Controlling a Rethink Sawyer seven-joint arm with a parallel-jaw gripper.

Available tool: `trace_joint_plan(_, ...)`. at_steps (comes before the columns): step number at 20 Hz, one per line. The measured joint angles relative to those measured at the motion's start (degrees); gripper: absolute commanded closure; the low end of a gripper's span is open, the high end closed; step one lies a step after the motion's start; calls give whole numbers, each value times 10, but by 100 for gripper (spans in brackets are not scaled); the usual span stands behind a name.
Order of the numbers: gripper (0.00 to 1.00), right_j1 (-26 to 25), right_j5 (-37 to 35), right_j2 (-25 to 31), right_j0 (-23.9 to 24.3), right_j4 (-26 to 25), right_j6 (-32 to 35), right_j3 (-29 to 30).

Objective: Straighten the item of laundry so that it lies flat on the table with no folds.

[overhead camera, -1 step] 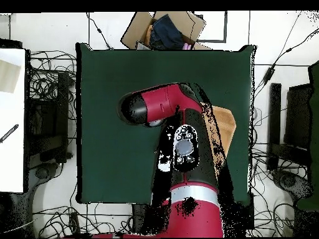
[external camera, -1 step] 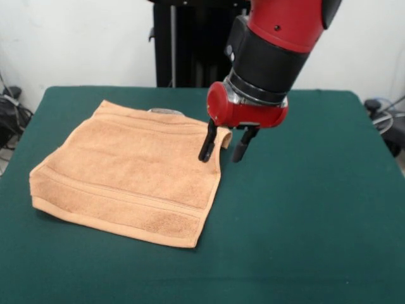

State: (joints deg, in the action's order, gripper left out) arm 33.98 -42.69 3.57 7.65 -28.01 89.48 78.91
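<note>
The item of laundry (external camera, -1 step: pixel 126 171), an orange-tan towel with woven bands, lies on the left half of the green table (external camera, -1 step: pixel 304 209). Its near and left edges look thick, as if doubled over. My gripper (external camera, -1 step: pixel 225 149) stands open over the towel's far right corner. One black finger (external camera, -1 step: pixel 207 142) is over the cloth and the other is over bare table, with the small upturned corner between them. In the overhead view the red arm (overhead camera, -1 step: pixel 180 149) hides the gripper and most of the towel (overhead camera, -1 step: pixel 225 124). Only a strip of cloth shows at the table's (overhead camera, -1 step: pixel 112 112) right side.
A cardboard box (overhead camera, -1 step: pixel 165 30) with dark cloth stands beyond the table's top edge in the overhead view. Cables and dark equipment lie on the floor round the table. A white surface (overhead camera, -1 step: pixel 11 118) sits at the left.
</note>
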Motion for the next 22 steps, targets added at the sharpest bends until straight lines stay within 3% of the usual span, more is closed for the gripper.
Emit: trace_joint_plan(22,0,8,0,-10,-4,-26,0,34)
